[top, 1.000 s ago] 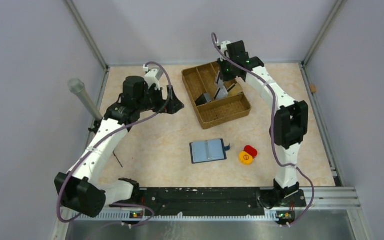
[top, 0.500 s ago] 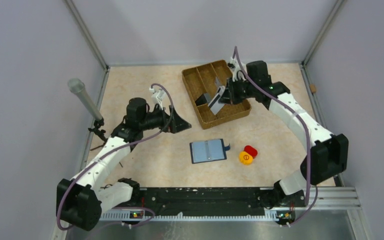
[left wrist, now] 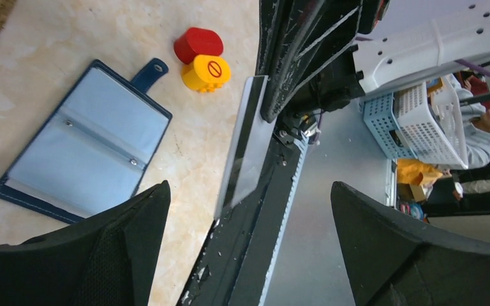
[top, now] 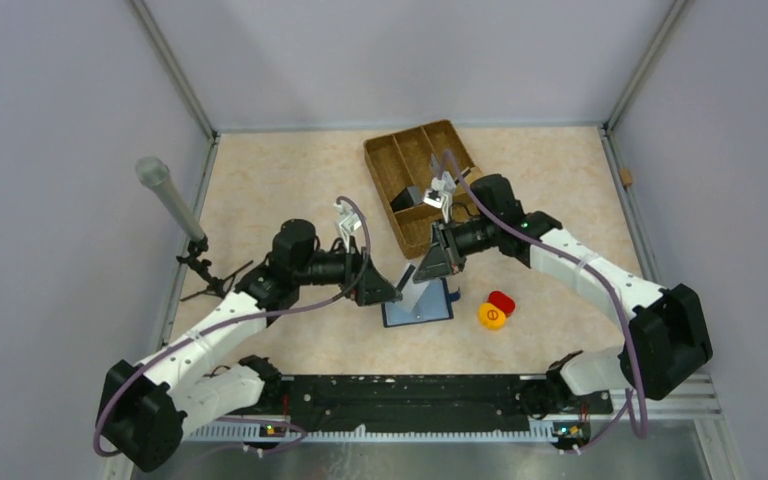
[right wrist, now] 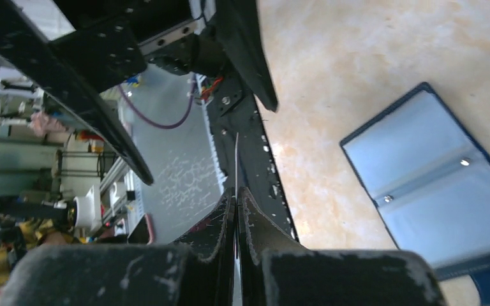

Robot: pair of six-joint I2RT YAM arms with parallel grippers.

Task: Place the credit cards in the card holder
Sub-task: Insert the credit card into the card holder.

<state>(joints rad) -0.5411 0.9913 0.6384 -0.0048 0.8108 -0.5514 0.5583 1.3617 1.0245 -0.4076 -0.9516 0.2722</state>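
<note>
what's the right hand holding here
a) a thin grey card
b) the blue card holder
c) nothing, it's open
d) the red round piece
A: the right hand is shut on a thin grey credit card, pinched by one end close to the card holder, which lies open on the table.

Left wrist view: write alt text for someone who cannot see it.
A grey credit card, pinched in the right arm's shut jaws, shows between the left arm's open jaws. The card holder lies open at left, beside red and yellow pieces.
</note>
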